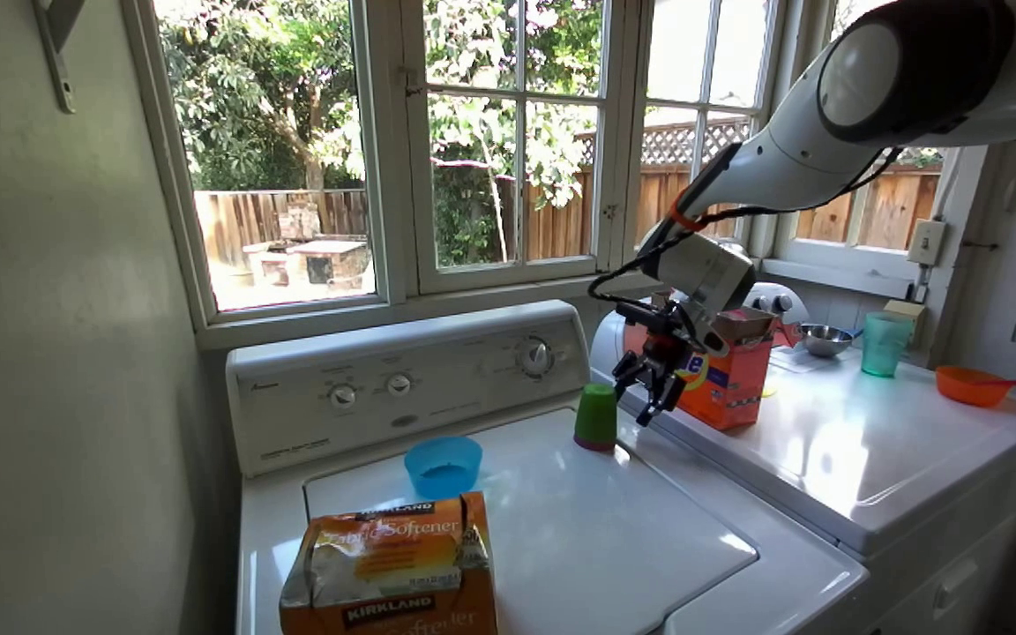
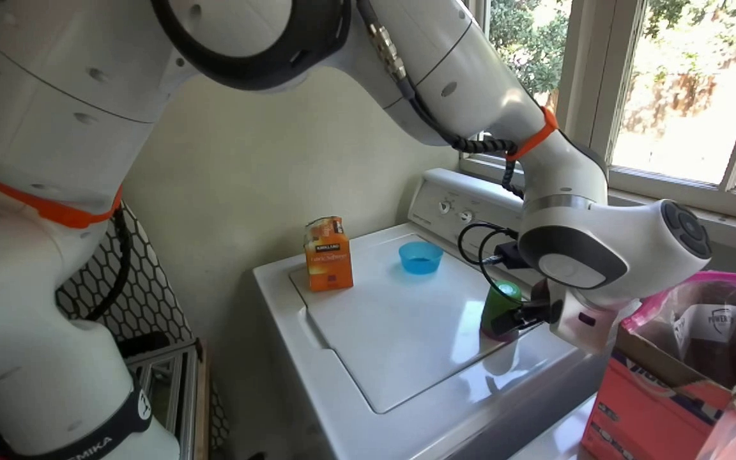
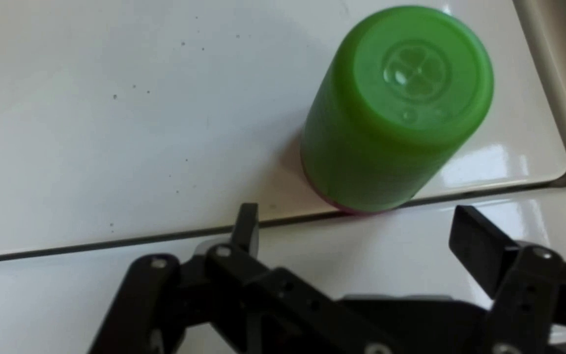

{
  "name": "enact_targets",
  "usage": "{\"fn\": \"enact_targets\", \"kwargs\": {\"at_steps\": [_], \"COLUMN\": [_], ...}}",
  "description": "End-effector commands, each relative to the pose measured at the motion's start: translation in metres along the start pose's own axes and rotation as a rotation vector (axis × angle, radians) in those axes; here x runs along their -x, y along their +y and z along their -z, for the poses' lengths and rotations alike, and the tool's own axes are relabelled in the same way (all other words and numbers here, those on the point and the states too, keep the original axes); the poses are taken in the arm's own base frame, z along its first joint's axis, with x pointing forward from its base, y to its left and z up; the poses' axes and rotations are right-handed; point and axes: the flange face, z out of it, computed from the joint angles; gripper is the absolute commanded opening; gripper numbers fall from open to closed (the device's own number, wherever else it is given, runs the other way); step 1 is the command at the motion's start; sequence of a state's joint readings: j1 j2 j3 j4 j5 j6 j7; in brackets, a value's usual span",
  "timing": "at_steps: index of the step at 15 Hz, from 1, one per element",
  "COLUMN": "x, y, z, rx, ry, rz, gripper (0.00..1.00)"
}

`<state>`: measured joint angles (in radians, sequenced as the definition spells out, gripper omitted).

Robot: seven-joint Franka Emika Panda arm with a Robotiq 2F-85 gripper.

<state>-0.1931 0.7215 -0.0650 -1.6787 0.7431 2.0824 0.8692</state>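
A green cup [image 1: 596, 418] with a pinkish rim stands upside down on the white washer lid [image 1: 561, 529]. It shows in both exterior views [image 2: 493, 305] and fills the upper right of the wrist view [image 3: 396, 118]. My gripper [image 3: 355, 231] is open with nothing between its fingers. In the wrist view the cup lies just beyond the fingertips, between them and nearer the right one. In an exterior view the gripper [image 1: 635, 406] is beside the cup, tilted down. In an exterior view the gripper [image 2: 510, 322] partly covers the cup. I cannot tell if they touch.
A blue bowl [image 1: 444, 467] and an orange fabric softener box [image 1: 389, 564] stand on the washer. A red-orange detergent box [image 1: 737, 379] stands on the neighbouring machine, close behind the gripper. A teal cup [image 1: 885, 346], metal bowl [image 1: 824, 340] and orange bowl [image 1: 967, 388] are farther right.
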Motion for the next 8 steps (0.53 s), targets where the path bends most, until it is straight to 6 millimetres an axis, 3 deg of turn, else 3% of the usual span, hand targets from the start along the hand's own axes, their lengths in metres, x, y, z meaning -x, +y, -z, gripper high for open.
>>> {"fn": "enact_targets", "kwargs": {"at_steps": [1, 8], "x": [-0.002, -0.002], "y": [-0.014, -0.027], "z": [-0.024, -0.043], "rx": [0.056, 0.091], "ry": [-0.022, -0.038], "rz": [0.029, 0.042], "gripper": [1.0, 1.0]}}
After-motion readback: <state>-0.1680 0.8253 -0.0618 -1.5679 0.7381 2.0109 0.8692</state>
